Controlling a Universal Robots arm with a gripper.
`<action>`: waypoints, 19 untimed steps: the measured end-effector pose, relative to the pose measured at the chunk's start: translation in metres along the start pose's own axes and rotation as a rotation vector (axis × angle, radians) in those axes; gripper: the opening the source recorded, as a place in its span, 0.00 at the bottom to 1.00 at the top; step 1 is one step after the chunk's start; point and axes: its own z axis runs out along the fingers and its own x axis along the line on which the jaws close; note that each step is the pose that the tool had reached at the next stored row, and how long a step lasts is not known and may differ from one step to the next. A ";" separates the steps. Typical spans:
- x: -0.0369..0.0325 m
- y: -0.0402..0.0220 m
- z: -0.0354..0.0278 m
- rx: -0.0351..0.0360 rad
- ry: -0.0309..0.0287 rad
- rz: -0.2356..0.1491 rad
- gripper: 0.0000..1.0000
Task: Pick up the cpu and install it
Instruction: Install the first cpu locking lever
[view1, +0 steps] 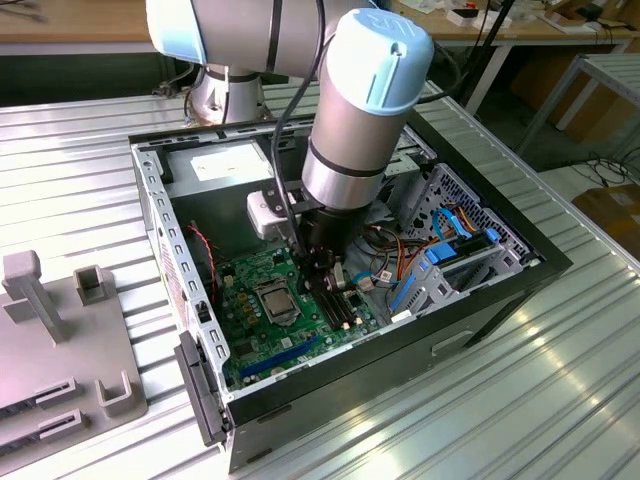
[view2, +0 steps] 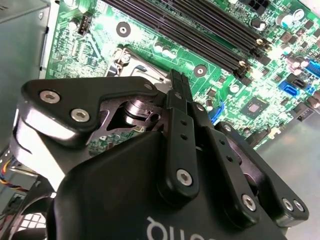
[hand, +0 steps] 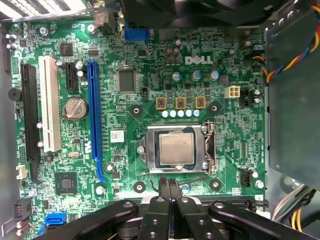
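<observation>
The cpu (hand: 176, 149) already lies flat in the socket (hand: 176, 148), right of centre and a little low in the first wrist view; in the exterior view it is the grey square on the board (view1: 290, 300) at lower centre. The gripper (hand: 169, 187) hangs just beside the socket's edge, its 2 jaws pressed together and holding nothing, tips close to the wire lever at the socket's rim. Whether they touch the lever cannot be told.

Judged from this, the chip is seated and the step in hand concerns the socket frame, which looks lowered around it. Doing it well means keeping the tips off the chip's metal top, pushing only on the lever or frame, and moving slowly so the cpu stays square.

The case (view1: 470, 310) sits on the ribbed worktop (view1: 560, 400).
</observation>
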 end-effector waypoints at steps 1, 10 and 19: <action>0.0023 0.0000 0.0010 0.0002 0.0002 -0.007 0.11; 0.0070 -0.0004 0.0093 0.0013 0.0011 -0.041 0.11; 0.0115 -0.0002 0.0153 0.0019 0.0015 -0.063 0.11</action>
